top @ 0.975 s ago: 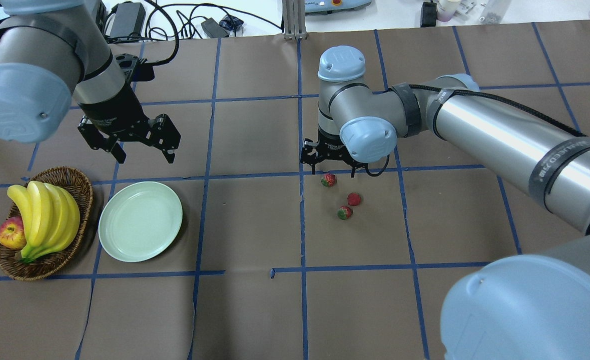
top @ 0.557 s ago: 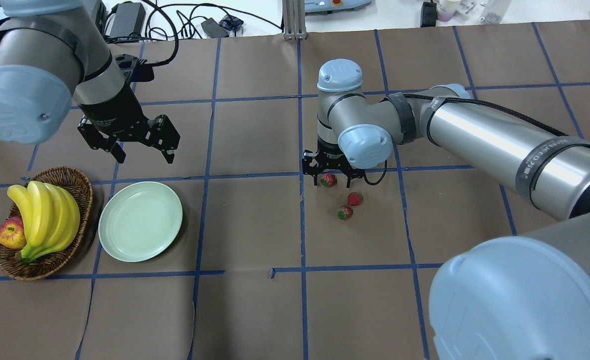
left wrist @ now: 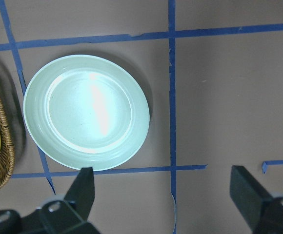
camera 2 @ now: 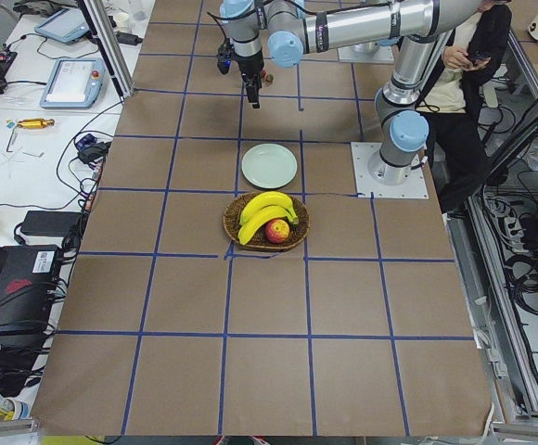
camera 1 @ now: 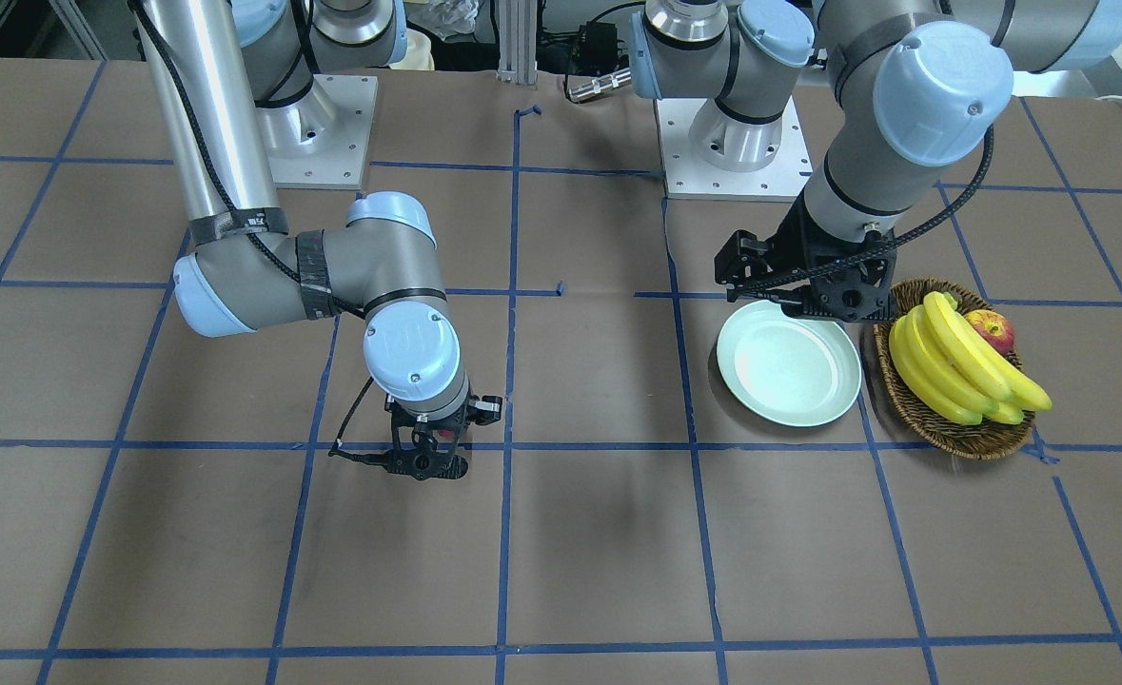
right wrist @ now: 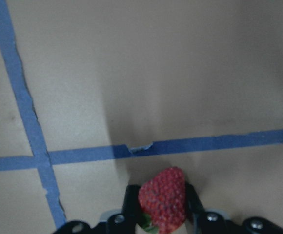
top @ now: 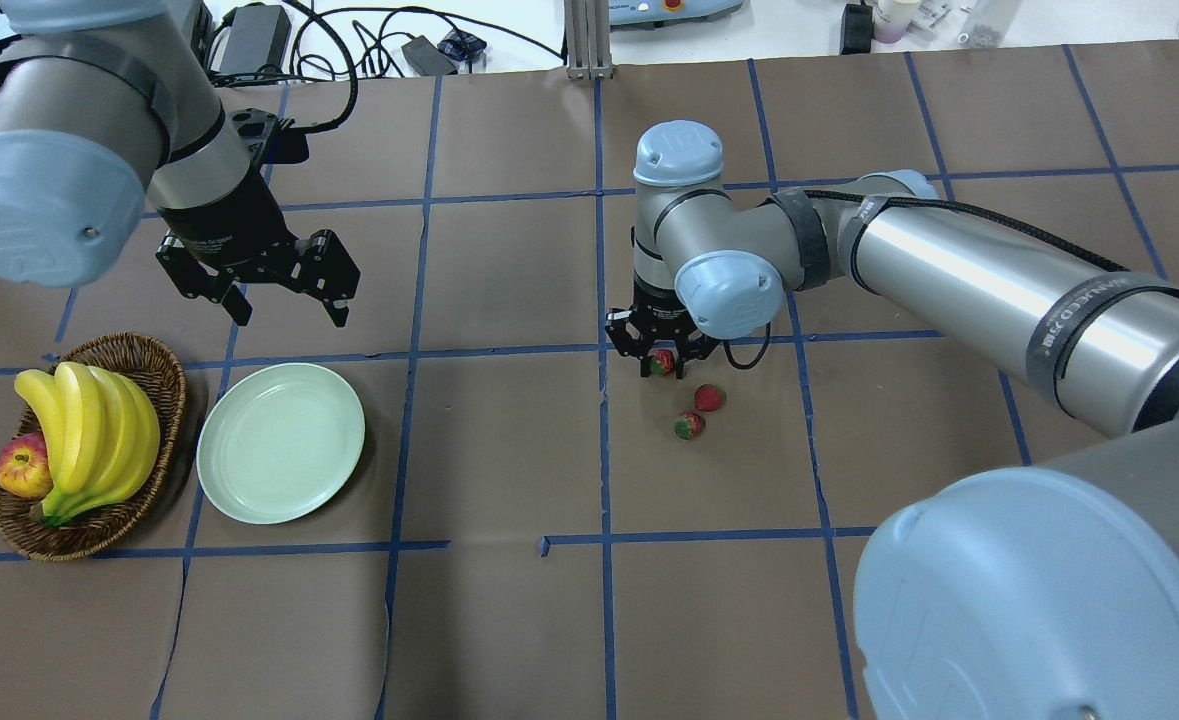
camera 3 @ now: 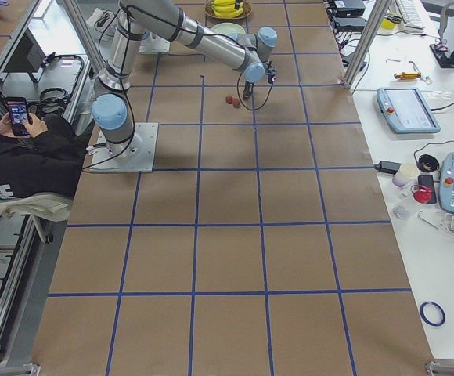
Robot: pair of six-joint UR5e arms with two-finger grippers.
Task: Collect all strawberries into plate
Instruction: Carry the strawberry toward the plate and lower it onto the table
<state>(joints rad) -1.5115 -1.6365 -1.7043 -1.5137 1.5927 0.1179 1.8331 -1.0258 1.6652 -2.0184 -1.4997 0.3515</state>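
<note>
My right gripper [top: 661,365] is down at the table with its fingers closed on one strawberry [top: 660,361]. The right wrist view shows that berry [right wrist: 163,198] pinched between both fingers [right wrist: 130,204]. It shows red inside the right gripper [camera 1: 432,449] in the front view. Two more strawberries [top: 709,397] [top: 689,426] lie on the paper just nearer to me and to the right. The pale mint plate [top: 280,442] sits empty at the left. My left gripper [top: 291,318] hangs open and empty above the plate's far edge; the plate [left wrist: 86,112] is in the left part of its wrist view.
A wicker basket [top: 154,365] with bananas [top: 89,430] and an apple [top: 21,466] stands left of the plate, almost touching it. Brown paper with a blue tape grid covers the table. Cables and devices lie beyond the far edge.
My right gripper has come down over the farthest strawberry and its fingers have closed in on it. The left arm, plate and other two berries have not moved.
</note>
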